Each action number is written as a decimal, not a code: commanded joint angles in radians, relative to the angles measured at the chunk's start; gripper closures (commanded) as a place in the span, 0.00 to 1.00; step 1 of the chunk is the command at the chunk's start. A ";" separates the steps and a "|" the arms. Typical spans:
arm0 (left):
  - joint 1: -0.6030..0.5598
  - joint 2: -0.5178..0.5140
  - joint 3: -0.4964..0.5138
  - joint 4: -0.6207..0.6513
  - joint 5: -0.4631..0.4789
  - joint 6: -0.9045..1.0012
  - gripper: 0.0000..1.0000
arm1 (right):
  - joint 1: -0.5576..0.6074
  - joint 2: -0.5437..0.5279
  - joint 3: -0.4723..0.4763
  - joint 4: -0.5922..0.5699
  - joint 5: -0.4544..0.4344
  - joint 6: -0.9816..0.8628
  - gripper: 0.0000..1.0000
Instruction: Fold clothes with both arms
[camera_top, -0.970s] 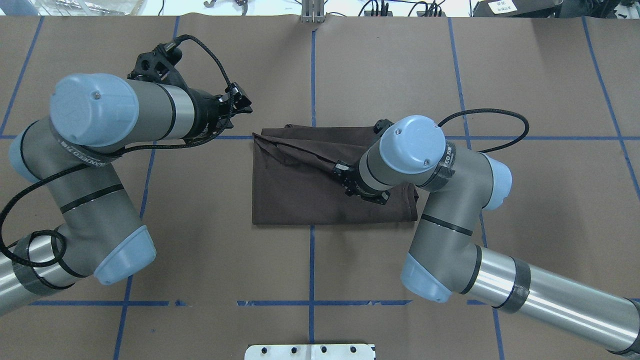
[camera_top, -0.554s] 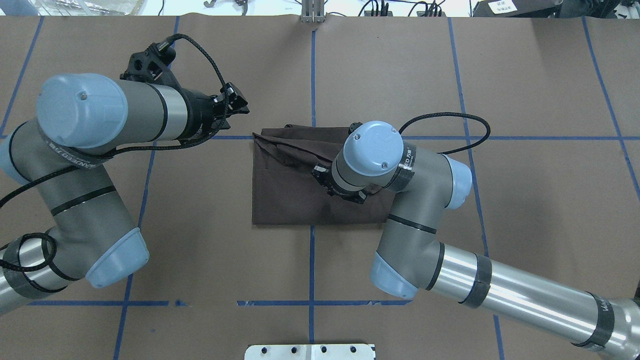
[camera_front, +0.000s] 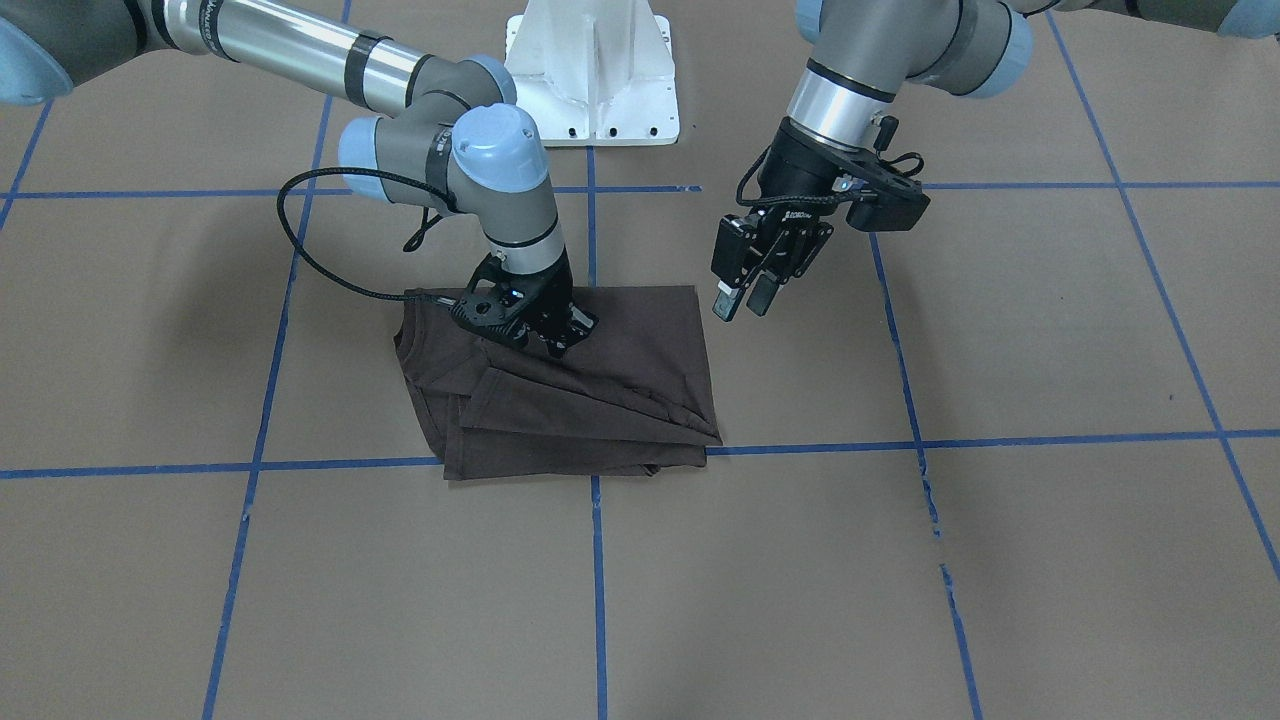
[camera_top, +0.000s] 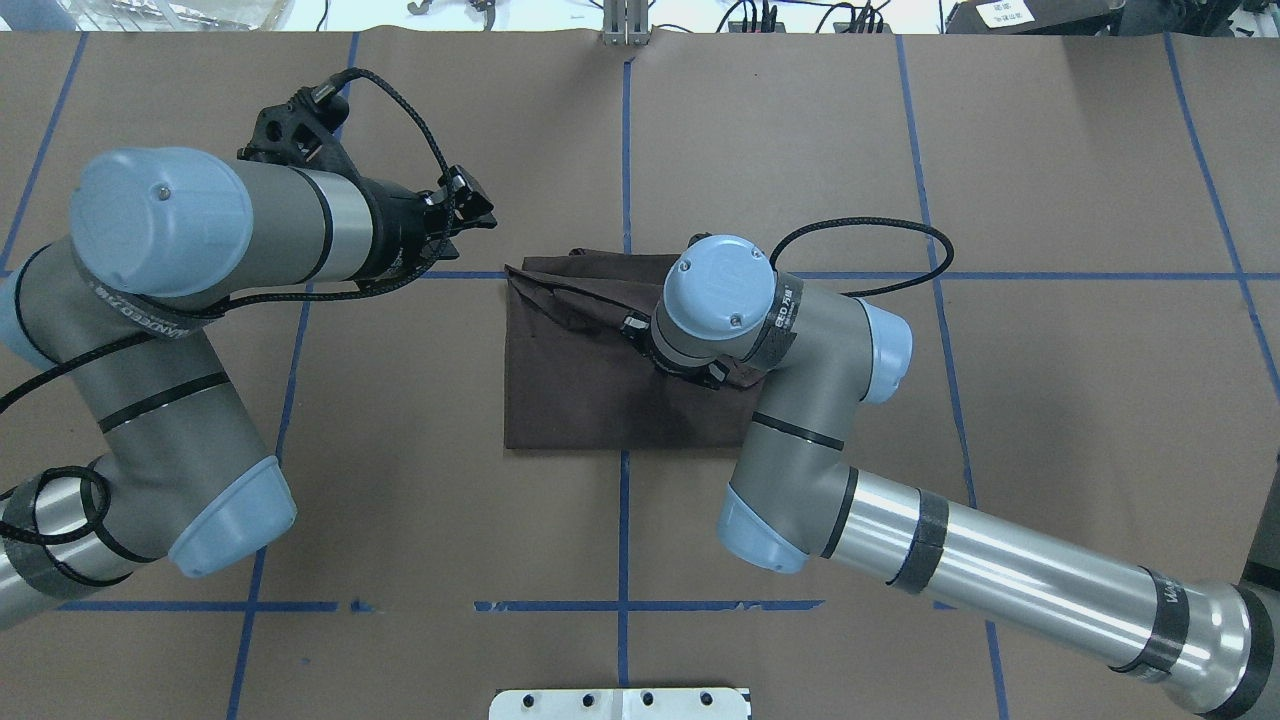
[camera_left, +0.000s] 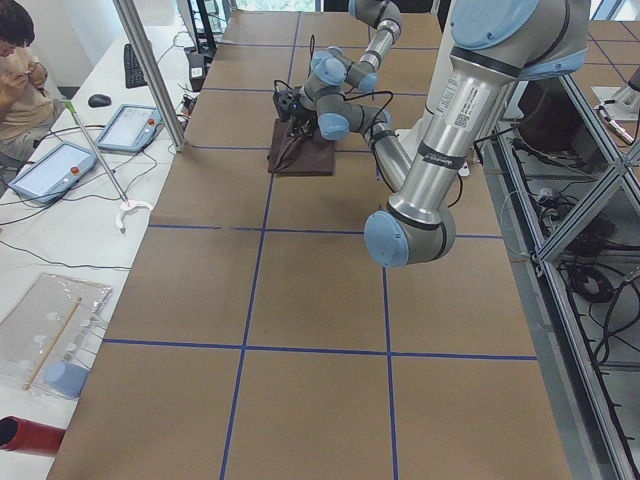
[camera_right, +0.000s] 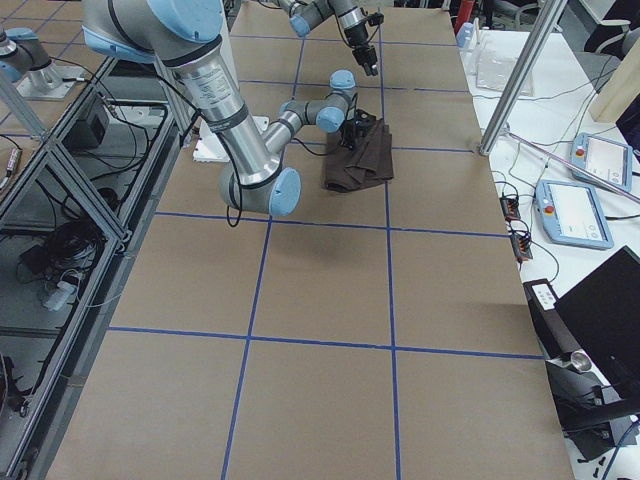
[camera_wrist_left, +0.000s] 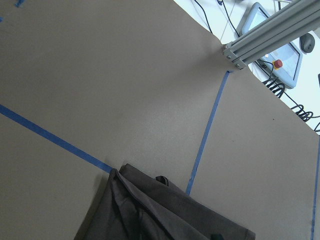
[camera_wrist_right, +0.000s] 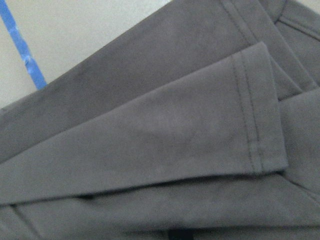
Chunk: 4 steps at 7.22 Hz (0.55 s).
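Crosswise, folded T-shirt (camera_top: 580, 400), long axis left-right, right pincer (camera_front: 560, 343) atop

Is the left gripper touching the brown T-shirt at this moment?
Apart. The overhead view shows the left gripper over bare table, with a clear strip of table between it and the T-shirt. The front-facing view shows the same gap.

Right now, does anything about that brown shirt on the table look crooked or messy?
Yes. The T-shirt has a top layer running diagonally instead of square, and its edges fan out unevenly at one corner. The right fingers are down on it; the left fingers hang open beside it.
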 joint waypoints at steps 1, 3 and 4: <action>0.000 0.000 0.000 0.000 -0.009 -0.003 0.44 | 0.057 0.039 -0.097 0.002 -0.003 -0.048 1.00; 0.000 -0.001 -0.002 0.000 -0.012 -0.004 0.44 | 0.206 0.044 -0.192 0.002 0.055 -0.236 1.00; 0.002 -0.004 -0.002 0.000 -0.012 -0.007 0.44 | 0.253 0.049 -0.258 0.066 0.064 -0.313 1.00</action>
